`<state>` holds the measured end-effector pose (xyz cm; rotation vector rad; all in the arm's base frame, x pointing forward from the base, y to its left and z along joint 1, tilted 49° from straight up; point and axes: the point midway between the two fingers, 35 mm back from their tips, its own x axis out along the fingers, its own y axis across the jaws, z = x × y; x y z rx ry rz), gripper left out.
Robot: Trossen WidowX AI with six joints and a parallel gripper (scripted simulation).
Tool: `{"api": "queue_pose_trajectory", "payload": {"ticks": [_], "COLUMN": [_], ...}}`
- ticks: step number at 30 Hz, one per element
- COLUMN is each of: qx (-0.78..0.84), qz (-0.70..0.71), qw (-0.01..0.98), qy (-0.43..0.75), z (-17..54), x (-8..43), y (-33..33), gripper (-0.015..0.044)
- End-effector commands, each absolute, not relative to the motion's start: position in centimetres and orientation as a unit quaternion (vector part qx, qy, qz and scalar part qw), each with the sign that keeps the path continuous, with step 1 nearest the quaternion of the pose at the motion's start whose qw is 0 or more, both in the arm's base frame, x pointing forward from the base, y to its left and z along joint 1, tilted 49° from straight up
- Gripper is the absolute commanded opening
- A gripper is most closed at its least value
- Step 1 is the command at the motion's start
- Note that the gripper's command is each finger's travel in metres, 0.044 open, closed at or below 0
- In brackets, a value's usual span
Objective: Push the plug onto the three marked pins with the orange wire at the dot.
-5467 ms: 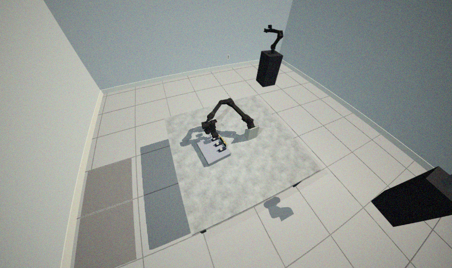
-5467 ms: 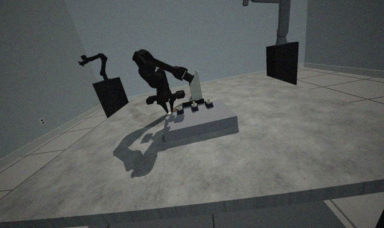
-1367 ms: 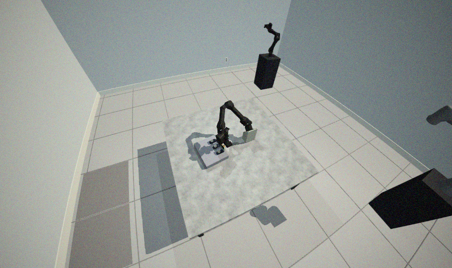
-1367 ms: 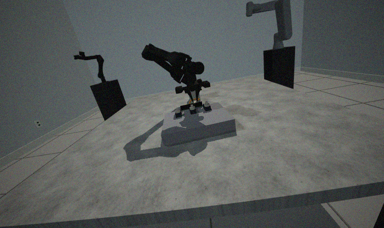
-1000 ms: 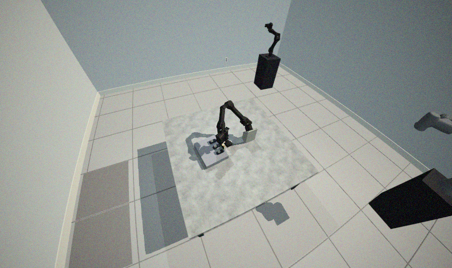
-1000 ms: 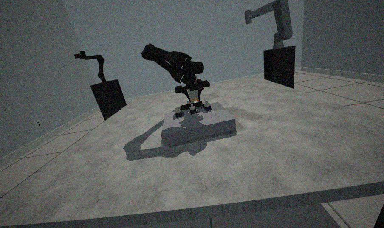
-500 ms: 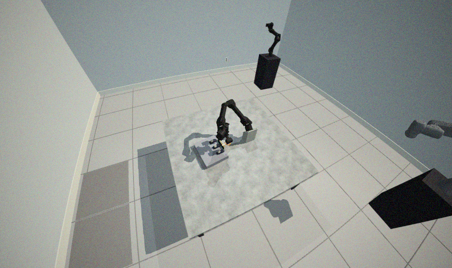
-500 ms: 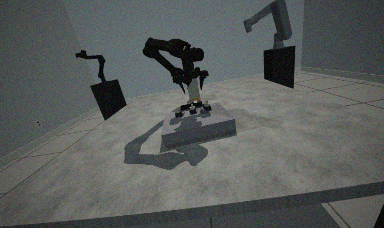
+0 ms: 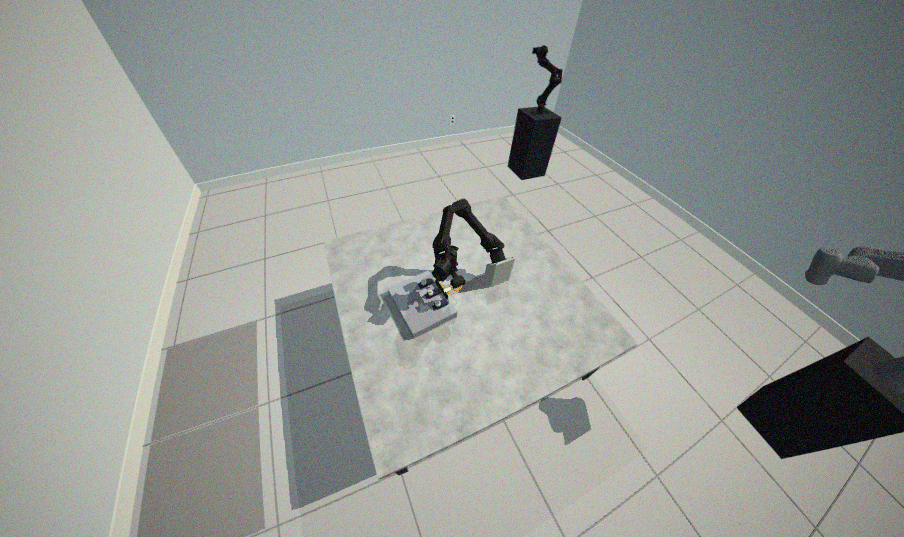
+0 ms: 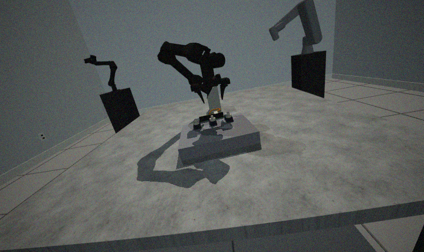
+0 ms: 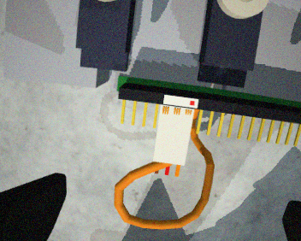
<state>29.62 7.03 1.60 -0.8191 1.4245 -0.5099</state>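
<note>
The white plug (image 11: 173, 138) sits on the pin row, its front end up against the coloured band (image 11: 176, 101). No bare metal of the pins behind it shows. The red dot (image 11: 191, 102) is at the band's right end, on the same side as the plug's orange wire (image 11: 177, 170). The orange lead (image 11: 208, 171) loops below and beside the plug. The other pins (image 11: 221, 125) look straight. The pale holder (image 9: 426, 324) (image 10: 219, 146) stands on the table. My gripper (image 10: 213, 101) (image 11: 179, 201) is wide open and empty, above the plug with a finger well out on each side.
Several dark servo-like blocks (image 11: 103, 38) (image 10: 213, 121) with pale tops stand on the holder behind the black pin bar (image 11: 255, 106). A grey upright plate (image 9: 500, 272) stands by the arm's base. Other arms on black pedestals (image 9: 533, 144) (image 10: 308, 73) stand off the table.
</note>
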Motion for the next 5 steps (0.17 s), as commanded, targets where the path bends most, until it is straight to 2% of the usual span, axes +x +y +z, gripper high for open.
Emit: {"api": "queue_pose_trajectory", "payload": {"ticks": [1, 5], "qx": [-0.358, -0.358], "qz": [-0.226, -0.226], "qw": [0.653, 0.653], "qy": [0.628, 0.628], "z": [1.61, 1.61], "x": [29.61, 29.61], "y": [7.08, 7.08], "gripper": [0.0440, 0.0440]}}
